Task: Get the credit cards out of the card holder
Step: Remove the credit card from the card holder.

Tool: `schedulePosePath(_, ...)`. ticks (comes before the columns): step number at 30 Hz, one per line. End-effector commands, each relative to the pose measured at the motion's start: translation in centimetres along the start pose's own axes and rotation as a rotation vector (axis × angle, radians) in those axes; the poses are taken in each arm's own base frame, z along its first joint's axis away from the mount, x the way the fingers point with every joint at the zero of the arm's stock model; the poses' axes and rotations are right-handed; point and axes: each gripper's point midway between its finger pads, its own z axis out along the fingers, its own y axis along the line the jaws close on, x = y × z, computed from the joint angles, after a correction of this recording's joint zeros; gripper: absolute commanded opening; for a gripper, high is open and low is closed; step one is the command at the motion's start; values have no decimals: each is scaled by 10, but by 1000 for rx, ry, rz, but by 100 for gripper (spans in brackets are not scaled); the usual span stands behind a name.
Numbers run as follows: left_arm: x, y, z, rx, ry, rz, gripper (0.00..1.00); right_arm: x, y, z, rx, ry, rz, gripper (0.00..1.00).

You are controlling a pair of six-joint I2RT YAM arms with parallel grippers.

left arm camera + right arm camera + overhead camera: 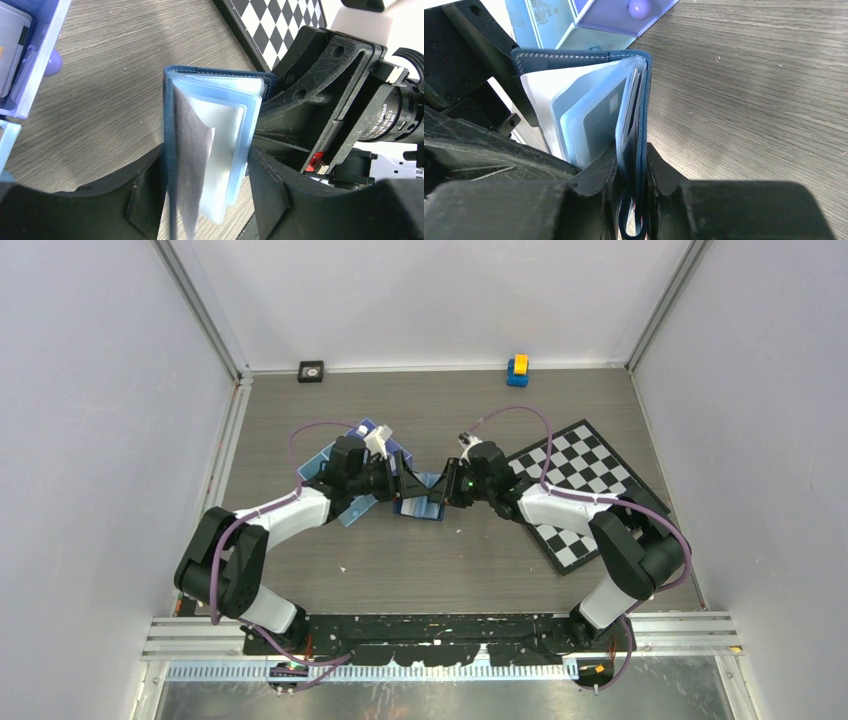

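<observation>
Where the two arms meet over the middle of the wood-grain table (420, 570), the card holder (420, 502) is found between them, opened like a book with its clear sleeves fanned out. The right gripper (631, 160) is seen closed to a narrow gap on the navy cover and the nearest sleeves, so that side of the card holder is pinched firmly between its fingers. The left gripper (206, 160) is spread wide, one finger (142, 200) beside the navy cover and the other just beside the outermost sleeve; whether any pressure is put on the card holder cannot be told. A greyish credit card (599, 127) with a pale chip patch is visible inside one sleeve, and white inserts are tucked in others. No card is seen drawn out of the sleeves. The light-blue tray (372, 433) lies just beyond the left gripper, a small purple ball (639, 7) at its edge. The checkerboard (580, 490) lies under the right arm, near the card holder but apart from it.
</observation>
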Motion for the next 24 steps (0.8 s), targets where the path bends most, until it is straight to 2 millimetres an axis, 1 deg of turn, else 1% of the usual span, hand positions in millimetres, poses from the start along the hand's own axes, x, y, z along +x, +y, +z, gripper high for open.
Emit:
schedulePosePath(1, -13, -10, 1, 18, -25, 41, 54, -15, 23, 0, -69, -39, -31, 7)
schedulePosePath(5, -13, -11, 1, 22, -24, 40, 48, -15, 25, 0, -77, -37, -31, 7)
schedulePosePath(9, -14, -16, 0, 45, -26, 44, 41, -14, 29, -1, -98, -35, -29, 7)
schedulePosePath(12, -15, -17, -1, 51, -28, 47, 32, -13, 31, -1, -115, -35, -23, 7)
schedulePosePath(13, -16, -17, -1, 50, -30, 47, 27, -14, 31, -1, -116, -36, -22, 8)
schedulePosePath(14, -16, -16, -1, 47, -31, 45, 24, -15, 32, -1, -119, -37, -21, 8)
schedulePosePath(19, -17, -18, -3, 56, -37, 41, 23, -15, 33, -3, -134, -40, -17, 8)
schedulePosePath(21, -18, -19, -4, 63, -39, 40, 20, -15, 36, -3, -151, -40, -14, 8)
schedulePosePath(22, -18, -19, -4, 66, -39, 39, 16, -15, 37, -4, -159, -39, -14, 10)
schedulePosePath(24, -19, -19, -5, 71, -40, 36, 8, -15, 40, -6, -174, -44, -16, 17)
